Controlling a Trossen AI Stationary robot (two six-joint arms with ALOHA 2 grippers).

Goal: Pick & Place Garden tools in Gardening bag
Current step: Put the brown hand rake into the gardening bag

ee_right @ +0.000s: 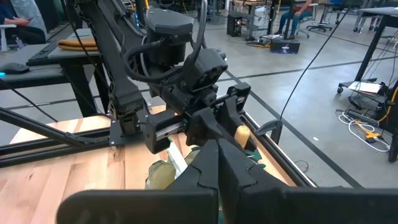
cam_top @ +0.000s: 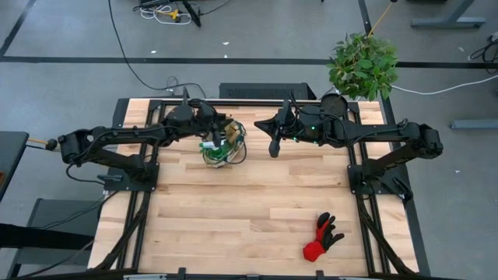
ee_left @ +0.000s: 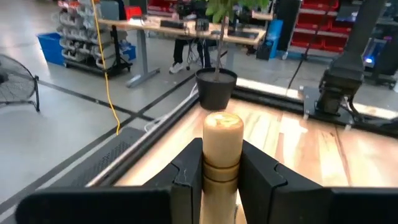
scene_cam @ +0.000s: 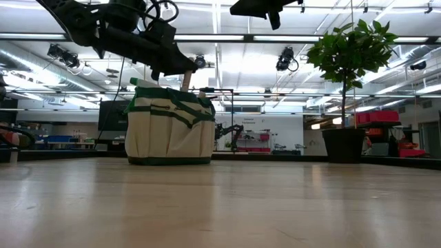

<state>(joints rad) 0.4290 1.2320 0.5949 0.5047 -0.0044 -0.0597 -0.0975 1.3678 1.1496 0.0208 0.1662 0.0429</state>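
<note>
The tan gardening bag with green trim stands upright on the table's far middle; it also shows in the low view. Several tools stick up out of it. My left gripper is right above the bag's opening, shut on a wooden-handled tool. My right gripper hovers high to the bag's right, shut and empty; it shows at the top of the low view. The red-and-black glove lies flat on the table near the front right. My left gripper pinches the tool's wooden handle between its two fingers, just behind the handle's rounded free end. The fingers slant down from the table's left and cross the handle. The handle reaches down to the bag's top; the tool's metal part is hidden.
A leafy potted plant stands at the table's far right corner, in the low view to the right of the bag. Bare wooden tabletop stretches between the bag and the near edge.
</note>
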